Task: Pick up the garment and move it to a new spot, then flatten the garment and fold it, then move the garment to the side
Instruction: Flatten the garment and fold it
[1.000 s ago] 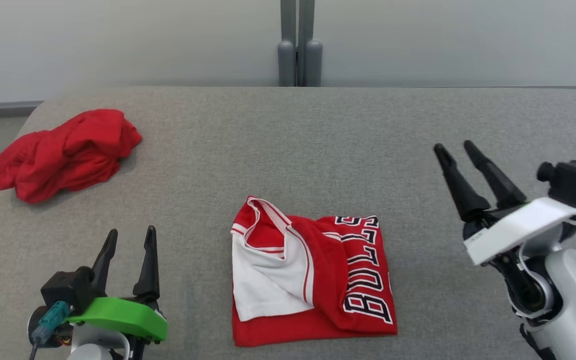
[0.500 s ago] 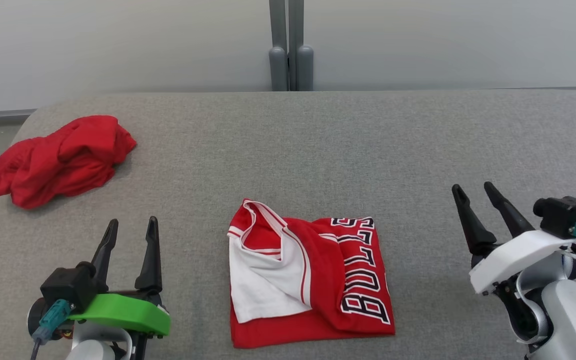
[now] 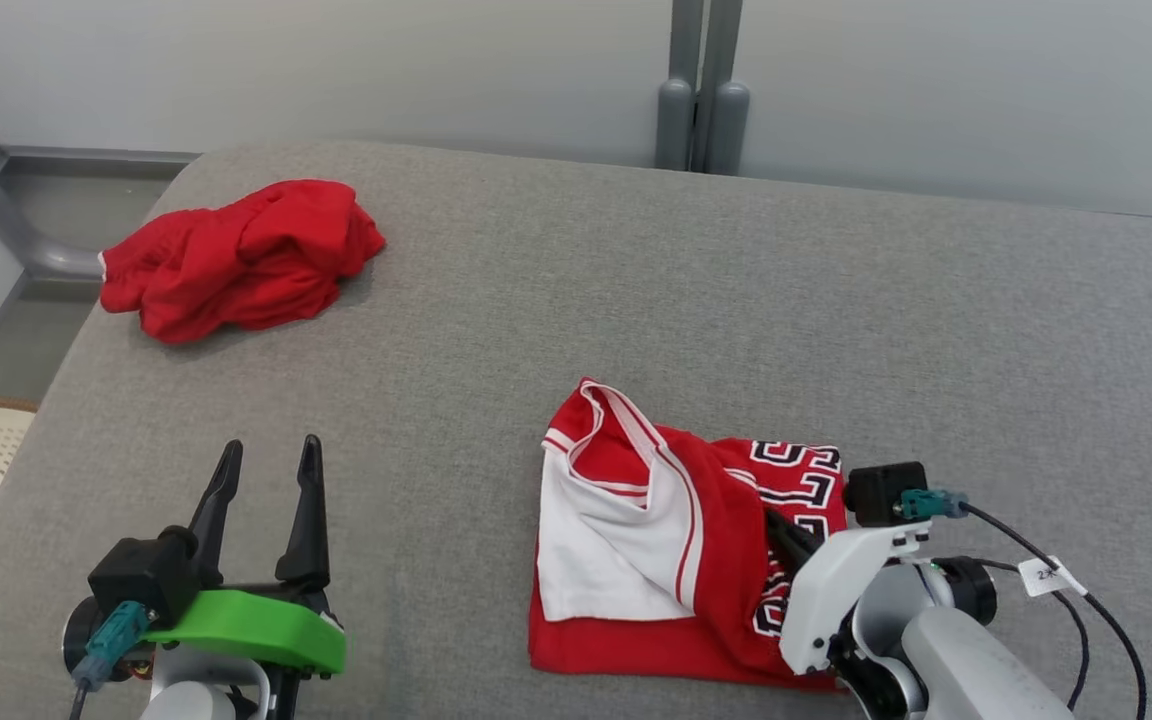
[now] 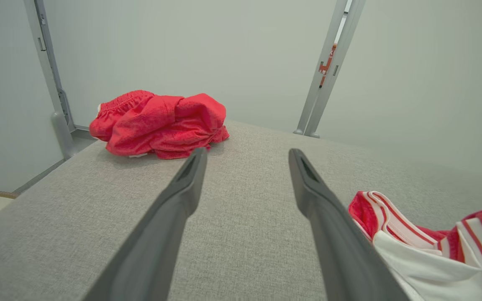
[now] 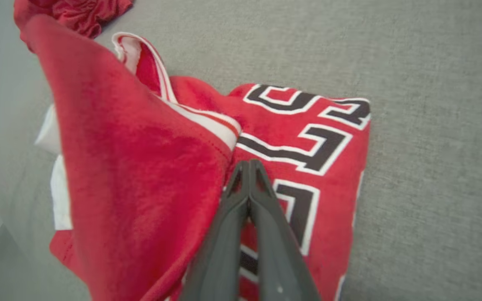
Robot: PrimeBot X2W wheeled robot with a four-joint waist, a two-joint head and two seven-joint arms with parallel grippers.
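The folded red Bulls jersey (image 3: 676, 560) lies on the grey padded surface (image 3: 636, 300), near the front edge and a bit to the robot's right of centre.

Change in the last sec: the right gripper (image 3: 781, 530) stood open and apart from the jersey on its R side. Now it is down on the black lettering. In the R wrist view its jaws are pressed together at the edge of the upper red layer. That layer stands up beside them, but I see no cloth between them. The head camera also turned, so the shift of the whole picture is no move of things.

The left gripper (image 3: 266, 470) has its jaws wide apart w/ nothing between, well apart from the jersey. Crumpled red shorts (image 3: 236, 255) lie at far left.

For the task: the fold looks done, but the shut jaws are prob. there to start opening it up.
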